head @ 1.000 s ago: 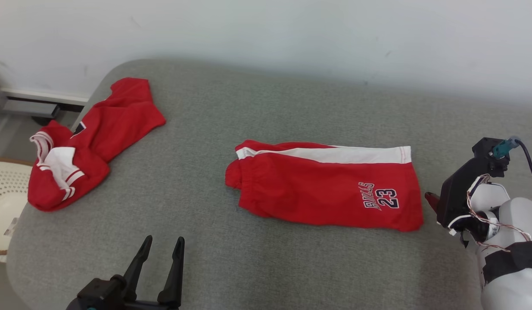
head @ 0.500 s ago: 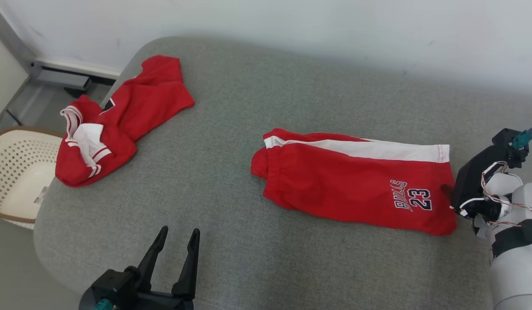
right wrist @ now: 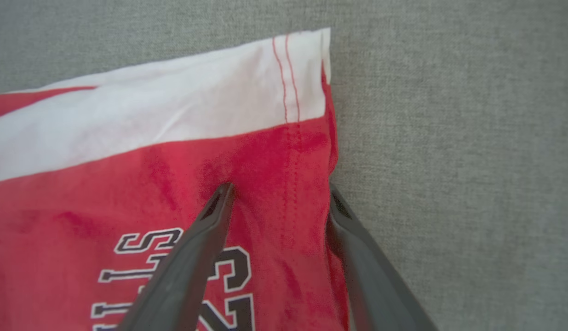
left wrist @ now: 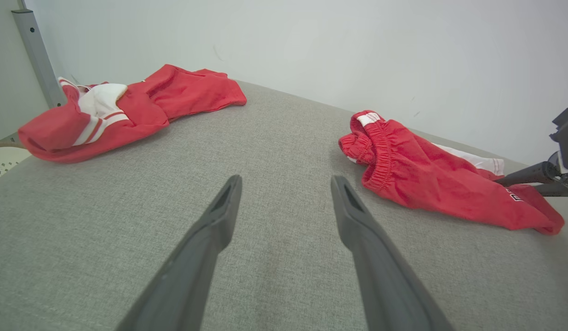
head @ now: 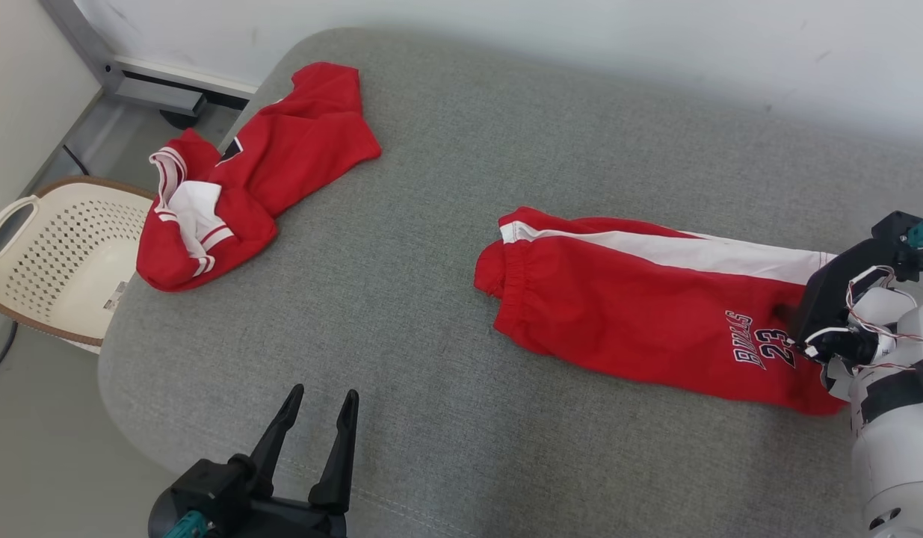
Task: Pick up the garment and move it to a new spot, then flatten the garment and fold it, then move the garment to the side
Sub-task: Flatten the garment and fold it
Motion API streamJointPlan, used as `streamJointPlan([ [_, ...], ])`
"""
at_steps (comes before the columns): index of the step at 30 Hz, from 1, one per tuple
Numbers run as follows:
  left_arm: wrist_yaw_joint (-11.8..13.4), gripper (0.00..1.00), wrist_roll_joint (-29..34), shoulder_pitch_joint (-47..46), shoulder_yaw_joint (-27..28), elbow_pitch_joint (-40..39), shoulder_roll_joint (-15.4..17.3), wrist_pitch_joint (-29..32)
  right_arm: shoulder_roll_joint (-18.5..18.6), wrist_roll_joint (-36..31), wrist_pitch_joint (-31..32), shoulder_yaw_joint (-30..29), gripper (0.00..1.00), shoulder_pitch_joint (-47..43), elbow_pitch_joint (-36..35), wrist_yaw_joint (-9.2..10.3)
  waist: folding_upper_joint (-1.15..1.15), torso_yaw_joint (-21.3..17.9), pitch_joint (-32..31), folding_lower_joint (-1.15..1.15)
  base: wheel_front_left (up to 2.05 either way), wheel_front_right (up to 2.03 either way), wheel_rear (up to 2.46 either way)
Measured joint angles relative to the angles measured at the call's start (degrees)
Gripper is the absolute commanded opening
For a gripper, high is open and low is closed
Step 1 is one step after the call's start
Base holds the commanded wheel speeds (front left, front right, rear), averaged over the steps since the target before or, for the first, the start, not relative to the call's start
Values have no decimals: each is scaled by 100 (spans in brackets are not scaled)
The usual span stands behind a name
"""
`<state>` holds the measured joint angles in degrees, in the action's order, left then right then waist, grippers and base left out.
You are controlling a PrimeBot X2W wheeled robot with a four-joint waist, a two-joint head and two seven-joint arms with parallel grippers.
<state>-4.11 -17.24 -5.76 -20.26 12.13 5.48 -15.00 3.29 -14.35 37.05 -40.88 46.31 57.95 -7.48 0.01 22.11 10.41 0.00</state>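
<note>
The garment, red shorts (head: 633, 314) with a white side stripe and "23" print, lies flat on the grey cushion (head: 431, 224). My right gripper (head: 788, 323) is at the shorts' leg hem. In the right wrist view its open jaws (right wrist: 279, 191) straddle the hem edge of the shorts (right wrist: 127, 184), one finger on the red cloth, the other at the edge on the cushion. My left gripper (head: 323, 400) stands open over bare cushion near the front edge, well left of the shorts (left wrist: 426, 179). The left wrist view shows its fingertips (left wrist: 286, 181) apart with nothing between them.
A second red garment (head: 252, 179) with white trim lies crumpled at the cushion's far left corner. A cream perforated basket (head: 50, 261) stands on the floor beyond the left edge. A white wall runs behind the cushion.
The head camera has swung left and down. My right gripper has moved from beside the shorts onto their leg hem. The left gripper has kept its place.
</note>
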Motion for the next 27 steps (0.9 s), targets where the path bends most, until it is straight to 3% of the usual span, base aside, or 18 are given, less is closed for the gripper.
streamJointPlan([
  [1,-1,100,19,-1,4,7,-5,0,3,-38,-15,-19,43,35,76,0,0,16,4,0,0,0,0],
  [3,-19,100,23,-2,12,24,-18,0,-2,-116,-56,-57,15,88,180,0,0,37,5,0,0,0,0],
  [4,-40,100,25,-4,14,34,-24,0,-7,-156,-77,-87,4,109,218,-1,0,44,0,0,0,0,0],
  [5,-43,100,26,-7,15,43,-34,0,-12,-199,-91,-114,0,123,242,-1,0,50,-7,0,0,0,0],
  [16,-73,100,76,-2,111,79,-66,0,-63,-829,-84,-519,0,135,70,-8,0,-44,-147,0,0,0,0],
  [27,-94,100,109,112,160,135,-15,0,158,-1511,253,-929,0,-326,-772,-7,0,-204,-470,0,0,0,0],
])
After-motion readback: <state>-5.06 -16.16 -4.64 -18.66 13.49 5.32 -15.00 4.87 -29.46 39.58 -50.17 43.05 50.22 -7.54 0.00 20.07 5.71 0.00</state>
